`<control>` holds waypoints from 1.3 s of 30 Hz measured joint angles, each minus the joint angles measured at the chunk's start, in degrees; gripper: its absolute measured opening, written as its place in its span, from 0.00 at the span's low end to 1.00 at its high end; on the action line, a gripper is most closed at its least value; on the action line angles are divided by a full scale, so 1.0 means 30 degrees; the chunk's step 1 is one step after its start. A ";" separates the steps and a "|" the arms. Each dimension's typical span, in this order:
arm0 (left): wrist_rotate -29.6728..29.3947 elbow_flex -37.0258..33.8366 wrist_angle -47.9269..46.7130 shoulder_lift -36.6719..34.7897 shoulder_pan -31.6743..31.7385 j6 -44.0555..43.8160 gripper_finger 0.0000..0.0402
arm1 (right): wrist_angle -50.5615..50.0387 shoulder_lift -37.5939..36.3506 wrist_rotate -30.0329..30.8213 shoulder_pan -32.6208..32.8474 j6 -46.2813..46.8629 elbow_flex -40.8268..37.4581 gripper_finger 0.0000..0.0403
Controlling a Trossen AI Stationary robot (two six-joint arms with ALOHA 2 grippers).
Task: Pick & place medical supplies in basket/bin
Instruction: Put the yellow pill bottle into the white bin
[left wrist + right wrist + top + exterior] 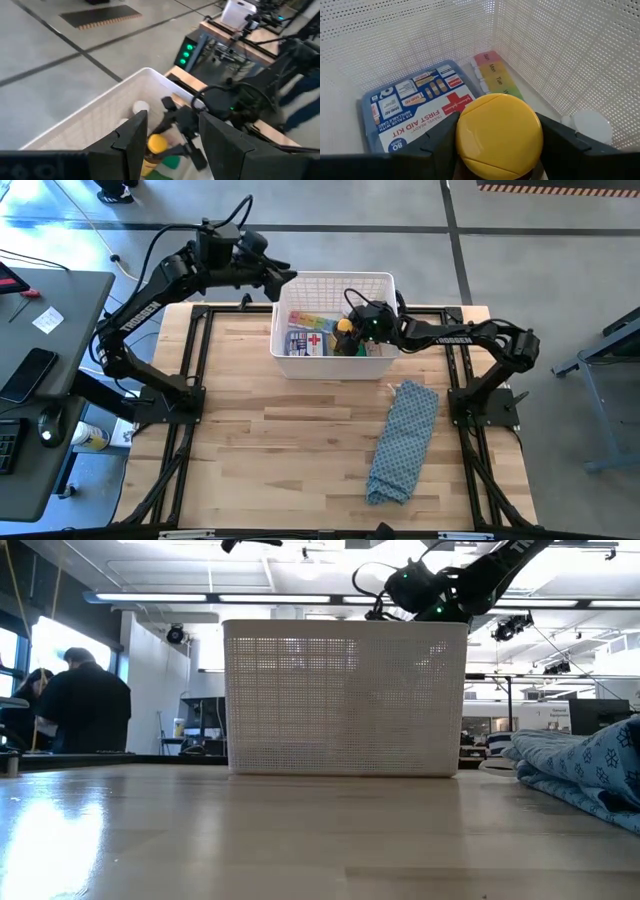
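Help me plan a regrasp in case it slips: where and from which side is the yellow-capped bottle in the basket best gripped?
Grip the yellow-capped bottle across its round cap, coming straight down from above. It stands upright inside the basket, whose tall lattice walls block any sideways approach. The right gripper already straddles that cap, but at a slant.

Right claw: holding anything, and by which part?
Yes. The right claw, inside the basket, grips a yellow-capped bottle by its sides, just under the cap. The left claw holds nothing.

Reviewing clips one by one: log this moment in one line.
right hand: holding yellow-capped bottle inside basket | left hand: open, above basket's rim | blue cloth: on table
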 joint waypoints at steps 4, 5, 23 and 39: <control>0.1027 0.0000 -0.0280 -0.0007 0.0000 -0.0469 0.53 | -0.0007 0.0022 0.0000 -0.0007 -0.0378 -0.0021 0.55; 0.1334 0.0000 -0.0371 -0.0007 0.0000 -0.0534 0.53 | -0.0007 0.0022 0.0025 -0.0007 -0.0384 -0.0022 0.55; 0.2978 0.0066 -0.1328 -0.0474 -0.0931 -0.1215 0.53 | -0.0393 0.0058 0.2053 0.0427 0.1078 -0.0036 0.54; 0.2319 0.0066 -0.1242 -0.0452 -0.2127 -0.1411 0.53 | -0.0692 0.0801 0.2329 0.1362 0.1393 0.0051 0.55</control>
